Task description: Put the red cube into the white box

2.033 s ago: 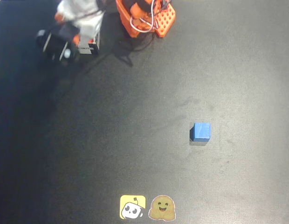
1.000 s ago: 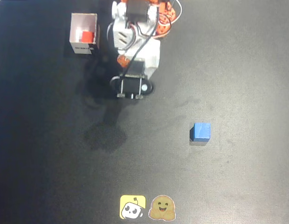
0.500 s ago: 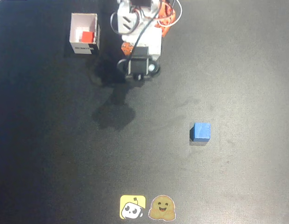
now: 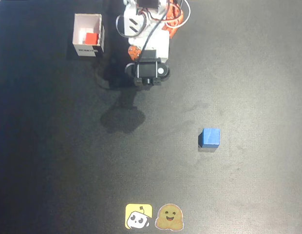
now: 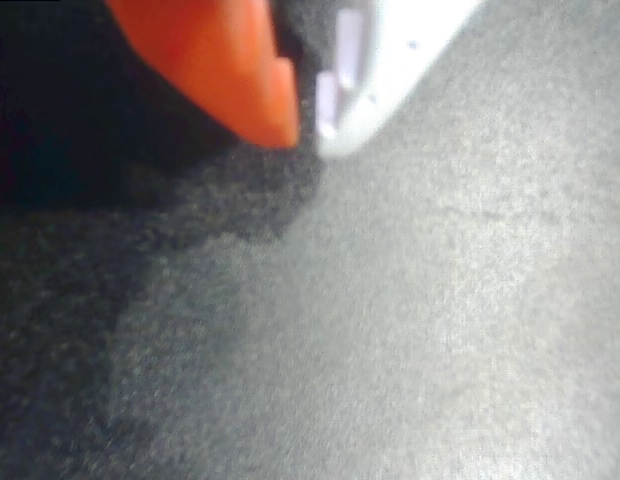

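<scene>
Dark, faintly speckled matting covers the whole bench (image 4: 248, 63), unevenly lit, and nothing of the room past its edges can be made out. Nearest the lower edge of the overhead view lie two stickers (image 4: 154, 217), a yellow one and a tan smiling one, flat on the mat. Further up and to the right sits the blue cube (image 4: 210, 138), alone and well apart from everything else. Beyond that the arm (image 4: 147, 46) is folded close to its base, its shadow pooled on the mat below it. In the wrist view the gripper (image 5: 308, 125) hangs above bare mat, its orange and white fingers (image 5: 235, 60) tipped close together with nothing between them. Farthest off, top left, the red cube (image 4: 91, 38) rests inside the white box (image 4: 87, 50), so the job looks done. The remaining risk, I'd judge, is the arm swinging left and clipping the thin-walled box, which would likely slide or tip easily.
</scene>
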{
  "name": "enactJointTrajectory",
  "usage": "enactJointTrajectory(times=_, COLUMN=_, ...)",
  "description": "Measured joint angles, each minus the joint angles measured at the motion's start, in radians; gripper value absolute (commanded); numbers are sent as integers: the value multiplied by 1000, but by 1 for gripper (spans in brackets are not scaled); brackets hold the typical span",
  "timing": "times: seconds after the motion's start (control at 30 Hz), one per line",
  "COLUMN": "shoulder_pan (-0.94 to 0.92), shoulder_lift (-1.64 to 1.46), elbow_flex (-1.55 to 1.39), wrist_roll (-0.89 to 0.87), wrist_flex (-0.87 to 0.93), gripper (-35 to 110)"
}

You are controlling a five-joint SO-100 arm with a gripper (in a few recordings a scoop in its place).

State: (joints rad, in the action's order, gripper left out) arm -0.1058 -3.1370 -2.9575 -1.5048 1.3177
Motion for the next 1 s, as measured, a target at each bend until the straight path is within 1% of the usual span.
enactJointTrajectory(times=0.27, shoulder_pan=0, shoulder_lift=-55, elbow_flex=0, wrist_roll=3, wrist_flex=12, gripper=0)
enactJointTrajectory(times=1.0, shoulder_pan=17, shoulder_lift=-54, elbow_flex=0, wrist_roll=8, wrist_flex=12, gripper=0)
